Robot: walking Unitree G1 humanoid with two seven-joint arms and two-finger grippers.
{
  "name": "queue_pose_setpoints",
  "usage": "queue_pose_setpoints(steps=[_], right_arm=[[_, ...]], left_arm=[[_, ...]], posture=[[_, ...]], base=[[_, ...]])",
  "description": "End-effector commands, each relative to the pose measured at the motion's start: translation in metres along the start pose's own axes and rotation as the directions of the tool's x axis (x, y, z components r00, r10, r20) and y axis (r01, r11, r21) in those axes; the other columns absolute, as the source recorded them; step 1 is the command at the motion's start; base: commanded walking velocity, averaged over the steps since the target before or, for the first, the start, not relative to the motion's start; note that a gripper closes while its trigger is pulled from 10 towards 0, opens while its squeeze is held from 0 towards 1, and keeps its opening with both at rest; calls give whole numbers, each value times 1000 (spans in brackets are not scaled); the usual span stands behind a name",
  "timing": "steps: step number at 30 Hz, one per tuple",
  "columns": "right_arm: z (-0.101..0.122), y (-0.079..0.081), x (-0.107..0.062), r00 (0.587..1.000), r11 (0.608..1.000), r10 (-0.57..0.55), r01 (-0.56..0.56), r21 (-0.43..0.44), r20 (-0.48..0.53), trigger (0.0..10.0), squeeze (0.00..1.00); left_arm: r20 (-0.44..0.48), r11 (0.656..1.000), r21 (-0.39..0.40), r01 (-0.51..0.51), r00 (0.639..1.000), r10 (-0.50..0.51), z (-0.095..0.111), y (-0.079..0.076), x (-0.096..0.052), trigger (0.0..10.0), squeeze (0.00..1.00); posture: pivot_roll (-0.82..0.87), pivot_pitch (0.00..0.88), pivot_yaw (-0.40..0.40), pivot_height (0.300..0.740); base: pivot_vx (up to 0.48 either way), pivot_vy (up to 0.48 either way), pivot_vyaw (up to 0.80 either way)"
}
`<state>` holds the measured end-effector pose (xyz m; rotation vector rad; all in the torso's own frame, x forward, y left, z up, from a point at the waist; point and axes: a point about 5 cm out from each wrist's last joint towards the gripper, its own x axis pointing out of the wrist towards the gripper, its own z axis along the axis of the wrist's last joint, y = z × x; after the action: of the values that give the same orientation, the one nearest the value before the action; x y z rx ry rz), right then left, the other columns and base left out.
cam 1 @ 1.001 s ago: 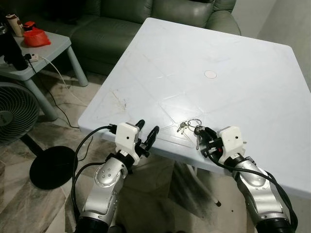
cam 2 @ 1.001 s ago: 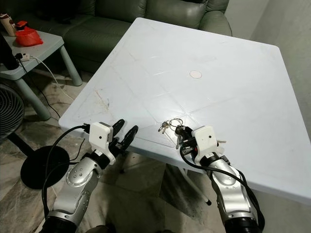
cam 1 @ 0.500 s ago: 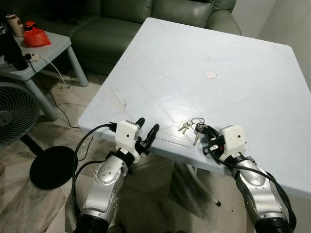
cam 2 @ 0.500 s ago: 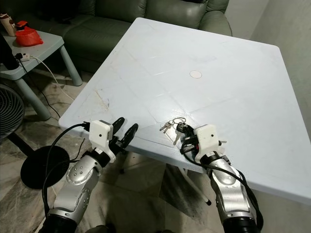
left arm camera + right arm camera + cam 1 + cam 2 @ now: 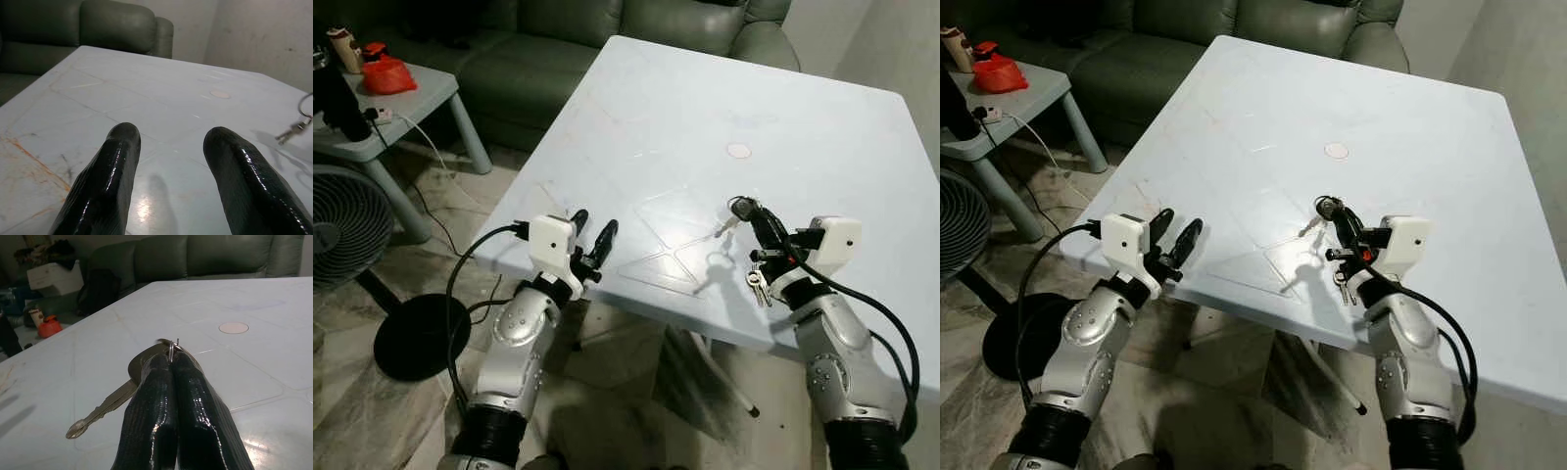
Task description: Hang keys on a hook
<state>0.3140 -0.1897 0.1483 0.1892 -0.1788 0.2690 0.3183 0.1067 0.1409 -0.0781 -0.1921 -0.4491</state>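
The right gripper (image 5: 751, 211) is lifted above the table (image 5: 822, 127), a little inside its near edge, and its two fingers are pressed together on the keys (image 5: 744, 217). One key (image 5: 103, 412) points sideways from the fingertips, and more keys (image 5: 757, 286) hang down under the wrist on the ring, clear of the table top; their shadow lies on the surface just beside them. In the right wrist view the ring (image 5: 172, 348) stands up between the closed fingers. The left gripper (image 5: 590, 240) is over the near left corner of the table, close above the surface, with its fingers (image 5: 111, 176) spread apart and nothing between them. The two grippers are well apart, with bare table top between them. The far half of the table is open, with a small round cap (image 5: 738, 150) near the middle. Left of the table there is a sofa (image 5: 558, 39), a small side table (image 5: 421, 93) with a red thing (image 5: 386, 75) on it, and a fan (image 5: 347, 230) cut off by the picture edge, its round base (image 5: 416, 336) on the floor. A white cable (image 5: 426, 147) hangs from the side table. A hook I cannot make out in any view.
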Motion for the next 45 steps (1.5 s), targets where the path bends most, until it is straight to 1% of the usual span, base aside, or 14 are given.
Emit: queue_pose_setpoints(steps=[1,9,10,11,18,19,21,23,24,29,30,38,40,45], right_arm=[[2,3,0,999,998,42,-43,-53,-6,0,0],[-4,23,-3,957,919,242,-279,-280,-158,0,0],[-5,25,-4,946,891,267,-315,-326,-183,3961,0],[-6,30,-5,918,806,308,-390,-445,-248,10000,0],[-9,33,-5,855,403,304,-514,-757,-420,10000,0],[-9,33,-5,855,403,304,-514,-757,-420,10000,0],[-2,30,0,880,262,270,-459,-849,-392,10000,0],[0,29,2,885,218,260,-444,-869,-387,10000,0],[6,24,7,910,120,217,-383,-916,-352,10000,0],[21,19,16,950,-32,180,-255,-966,-256,10000,0],[28,17,19,965,-127,178,-171,-977,-192,10000,0],[45,12,22,974,-349,223,113,-930,35,10000,0],[48,10,21,962,-456,253,211,-864,101,10000,0],[29,-5,13,973,-486,212,182,-855,87,10000,0]], left_arm=[[-9,1000,-1,1,1000,-1,-2,0,0,10000,0],[-6,1000,-5,4,1000,-4,-3,-3,0,10000,0],[-7,1000,-5,4,1000,-4,-3,-3,0,10000,0],[-7,1000,-5,4,1000,-4,-4,-3,0,10000,0],[-4,1000,-7,1,1000,-1,-4,-2,0,10000,0],[-4,1000,-7,1,1000,-1,-4,-2,0,10000,0],[-2,1000,-9,1,1000,-1,-4,-3,0,10000,0],[-1,1000,-9,0,1000,-1,-4,-3,0,10000,0],[0,1000,-11,0,1000,0,-4,-4,0,10000,0],[1,1000,-12,-3,1000,3,-4,-4,-1,10000,0],[2,1000,-13,-4,1000,4,-4,-4,-1,10000,0],[8,1000,-14,-8,1000,8,-2,-3,0,10000,0],[8,1000,-15,-9,1000,9,-2,-2,0,10000,0],[8,1000,-20,-13,1000,14,-2,-2,0,10000,0]], posture=[[7,124,-34,740],[8,128,-36,740],[8,129,-36,740],[7,129,-37,740],[5,129,-42,740],[5,129,-42,740],[4,131,-44,740],[4,131,-44,740],[3,134,-46,740],[4,135,-48,740],[4,135,-48,740],[1,139,-46,740],[1,139,-46,740],[-6,142,-46,740]], base=[[0,0,0],[0,0,0],[0,0,0],[0,0,0],[0,0,0],[0,0,0],[0,0,0],[0,0,0],[0,0,0],[0,0,0],[0,0,0],[0,0,0],[0,0,0],[0,0,0]])
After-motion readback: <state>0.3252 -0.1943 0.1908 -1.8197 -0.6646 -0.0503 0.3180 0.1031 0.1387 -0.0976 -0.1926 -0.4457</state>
